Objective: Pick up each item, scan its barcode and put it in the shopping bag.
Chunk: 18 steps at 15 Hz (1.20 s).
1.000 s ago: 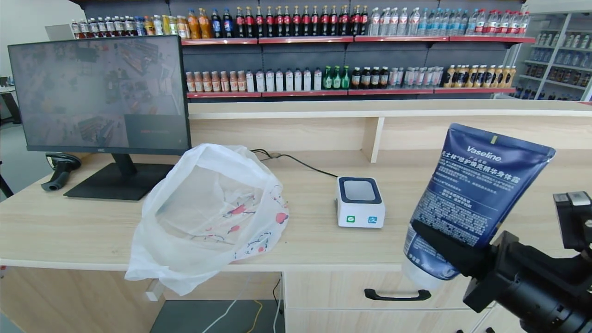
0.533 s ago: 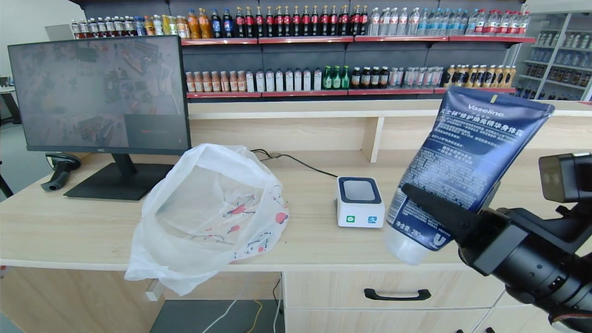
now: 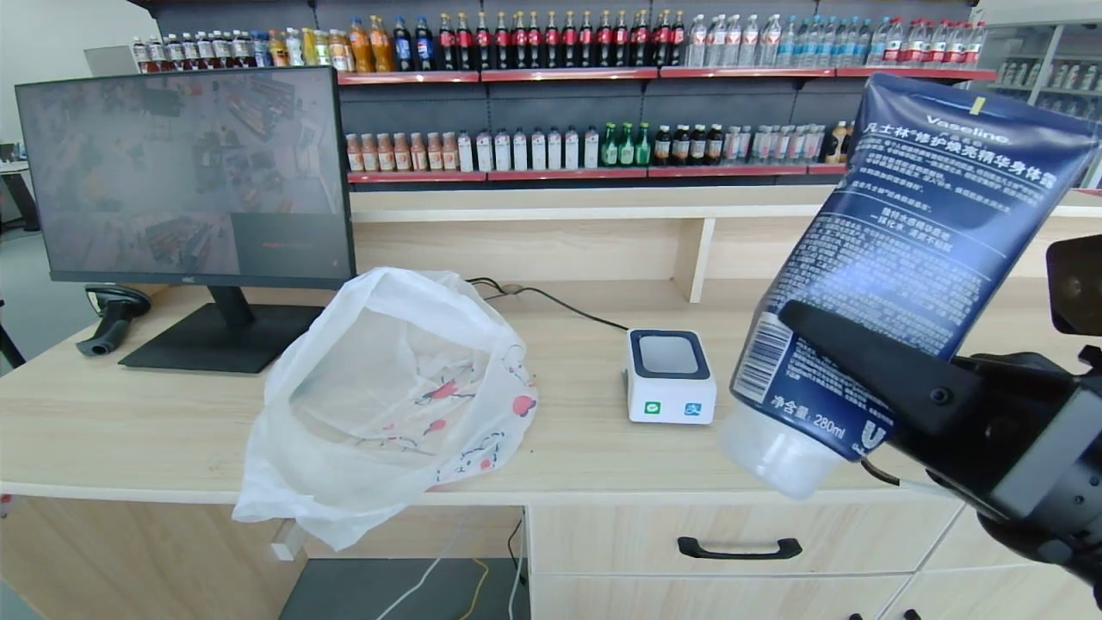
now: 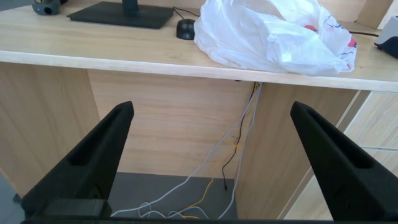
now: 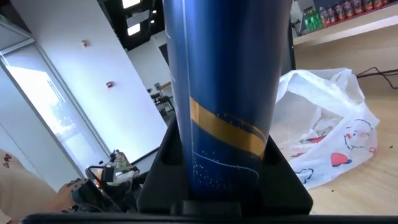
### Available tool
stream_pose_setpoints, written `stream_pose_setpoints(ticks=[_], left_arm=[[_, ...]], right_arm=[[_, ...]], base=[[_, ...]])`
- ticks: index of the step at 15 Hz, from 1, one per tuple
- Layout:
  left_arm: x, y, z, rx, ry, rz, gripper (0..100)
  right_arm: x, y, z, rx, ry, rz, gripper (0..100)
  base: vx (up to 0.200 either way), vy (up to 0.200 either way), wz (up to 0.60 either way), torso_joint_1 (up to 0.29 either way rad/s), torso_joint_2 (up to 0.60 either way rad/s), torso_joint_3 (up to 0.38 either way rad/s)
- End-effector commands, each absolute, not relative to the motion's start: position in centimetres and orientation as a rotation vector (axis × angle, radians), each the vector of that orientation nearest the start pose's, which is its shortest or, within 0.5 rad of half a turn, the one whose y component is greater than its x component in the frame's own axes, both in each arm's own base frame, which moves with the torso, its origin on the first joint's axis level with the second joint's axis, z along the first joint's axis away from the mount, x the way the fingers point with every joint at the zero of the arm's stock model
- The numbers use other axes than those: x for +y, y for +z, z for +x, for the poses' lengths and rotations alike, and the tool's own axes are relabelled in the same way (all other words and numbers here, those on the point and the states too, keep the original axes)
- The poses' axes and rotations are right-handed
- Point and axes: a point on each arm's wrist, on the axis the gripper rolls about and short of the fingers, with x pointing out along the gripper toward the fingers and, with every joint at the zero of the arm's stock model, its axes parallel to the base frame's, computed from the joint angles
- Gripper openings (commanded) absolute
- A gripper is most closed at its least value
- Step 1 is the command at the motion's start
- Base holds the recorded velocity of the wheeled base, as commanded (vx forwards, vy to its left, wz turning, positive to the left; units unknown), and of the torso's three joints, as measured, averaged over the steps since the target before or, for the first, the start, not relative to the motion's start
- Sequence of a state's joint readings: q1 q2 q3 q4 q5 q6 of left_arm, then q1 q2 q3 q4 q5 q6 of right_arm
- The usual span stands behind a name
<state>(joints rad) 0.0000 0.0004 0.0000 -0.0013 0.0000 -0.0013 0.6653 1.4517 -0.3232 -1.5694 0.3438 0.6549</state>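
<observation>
Pale wood makes up the long counter, which spans the head view from 9 o'clock to 3 o'clock. Behind it, at 12 o'clock, stand shelves lined with bottles. A dark monitor sits on the counter at 10 o'clock.

The white shopping bag, printed with red figures, lies slumped on the counter just off centre toward 8 o'clock. Its mouth gapes and its lower fold hangs over the front edge.

A dark blue tube of body lotion is held in the air at 3 o'clock from the scanner box, apart from it. It is tilted, with the crimped end up toward 1 o'clock and the clear cap down toward 7 o'clock. A barcode shows on its lower edge on the 9 o'clock side.

The right gripper is clamped across the tube's lower part, one black finger lying over the printed face.

The left gripper hangs low in front of the counter's front panel, its fingers spread wide with nothing between them.

The white scanner box with a dark-rimmed window stands at the centre, at 3 o'clock from the bag. A black cable runs behind it toward 10 o'clock. A black handheld scanner rests at 9 o'clock, beside the monitor's base.
</observation>
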Motion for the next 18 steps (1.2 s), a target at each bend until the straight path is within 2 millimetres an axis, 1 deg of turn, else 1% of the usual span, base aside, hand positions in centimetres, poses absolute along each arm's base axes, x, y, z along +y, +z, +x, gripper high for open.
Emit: stream_pose_setpoints(ticks=[1,5,6,8,10,14,17,18], left_arm=[[0.0,7.6,-2.3,-0.002,0.000,-0.002,100],[0.0,7.6,-2.3,-0.002,0.000,-0.003,100],[0.0,7.6,-2.3,-0.002,0.000,-0.002,100],[0.0,7.6,-2.3,-0.002,0.000,-0.003,100],[0.0,7.6,-2.3,-0.002,0.000,-0.002,100],[0.0,7.6,-2.3,-0.002,0.000,-0.002,100],[0.0,7.6,-2.3,-0.002,0.000,-0.003,100],[0.0,7.6,-2.3,-0.002,0.000,-0.002,100]], right_arm=[[12.6,22.3,14.4,-0.148,1.134,0.668,0],[12.6,22.6,13.3,-0.155,1.171,0.677,0],[12.8,22.6,12.4,-0.148,1.214,0.684,0],[13.1,22.8,12.0,-0.154,1.241,0.681,0],[13.2,23.3,12.1,-0.172,1.246,0.686,0],[13.2,23.2,12.1,-0.170,1.246,0.686,0],[13.5,24.1,12.0,-0.202,1.270,0.693,0],[13.5,24.0,12.0,-0.200,1.270,0.691,0]], base=[[0.000,0.000,0.00,0.000,0.00,0.000],[0.000,0.000,0.00,0.000,0.00,0.000],[0.000,0.000,0.00,0.000,0.00,0.000],[0.000,0.000,0.00,0.000,0.00,0.000],[0.000,0.000,0.00,0.000,0.00,0.000],[0.000,0.000,0.00,0.000,0.00,0.000],[0.000,0.000,0.00,0.000,0.00,0.000],[0.000,0.000,0.00,0.000,0.00,0.000]])
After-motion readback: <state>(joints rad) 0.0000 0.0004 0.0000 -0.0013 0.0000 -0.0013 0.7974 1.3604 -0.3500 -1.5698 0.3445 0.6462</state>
